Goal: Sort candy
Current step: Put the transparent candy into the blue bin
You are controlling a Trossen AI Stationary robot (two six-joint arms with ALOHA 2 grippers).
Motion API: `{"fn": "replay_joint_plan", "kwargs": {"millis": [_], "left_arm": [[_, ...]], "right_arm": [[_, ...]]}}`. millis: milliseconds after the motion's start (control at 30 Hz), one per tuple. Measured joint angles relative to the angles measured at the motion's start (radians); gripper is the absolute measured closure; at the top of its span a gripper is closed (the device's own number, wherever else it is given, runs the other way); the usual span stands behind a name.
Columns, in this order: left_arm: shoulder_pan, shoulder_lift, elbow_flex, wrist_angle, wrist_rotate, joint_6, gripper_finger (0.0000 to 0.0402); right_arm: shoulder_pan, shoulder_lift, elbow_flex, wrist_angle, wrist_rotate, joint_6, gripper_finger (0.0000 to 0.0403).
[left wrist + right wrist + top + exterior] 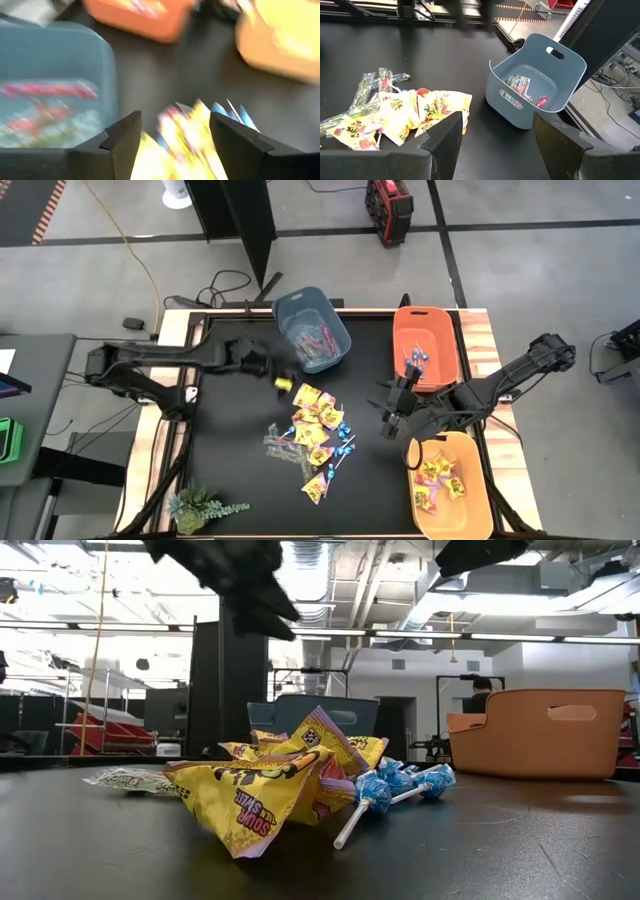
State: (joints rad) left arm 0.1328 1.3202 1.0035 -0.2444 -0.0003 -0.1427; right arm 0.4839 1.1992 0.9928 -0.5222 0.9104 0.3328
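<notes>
The candy pile [315, 435] lies mid-table: yellow packets with red print [280, 780], blue lollipops [400, 785] and clear-wrapped sticks [370, 87]. My left gripper [285, 373] hangs open above the table between the pile and the blue-grey bin [312, 330], with nothing between its fingers [120, 145]. The bin holds pinkish sticks [520, 87]. My right gripper [395, 405] stands open to the right of the pile, raised and pointing toward it, with nothing in it either [495, 145].
An orange bin [398, 350] with blue lollipops stands at the far right. A yellow-orange bin [480, 480] with yellow packets stands at the near right. A small plant [200, 505] sits at the near left corner. Bare black tabletop lies left of the pile.
</notes>
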Motion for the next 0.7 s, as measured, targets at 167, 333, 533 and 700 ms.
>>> {"fn": "replay_joint_plan", "kwargs": {"millis": [167,333,533,700], "left_arm": [[-0.231,-0.007,0.0,-0.177,-0.064,-0.056,0.0203],[-0.43,0.064,0.0,-0.218,-0.165,-0.126,0.0217],[-0.563,0.211,0.0,-0.215,-0.209,-0.223,0.0218],[-0.583,0.331,0.0,-0.217,-0.231,-0.308,0.0219]], "right_arm": [[-0.005,0.0,0.0,-0.016,0.0,0.0,0.0143],[-0.023,0.0,0.0,-0.017,-0.001,-0.001,0.0143],[-0.037,0.0,0.0,-0.016,-0.001,-0.001,0.0143],[-0.037,0.0,0.0,-0.013,-0.001,-0.001,0.0143]]}}
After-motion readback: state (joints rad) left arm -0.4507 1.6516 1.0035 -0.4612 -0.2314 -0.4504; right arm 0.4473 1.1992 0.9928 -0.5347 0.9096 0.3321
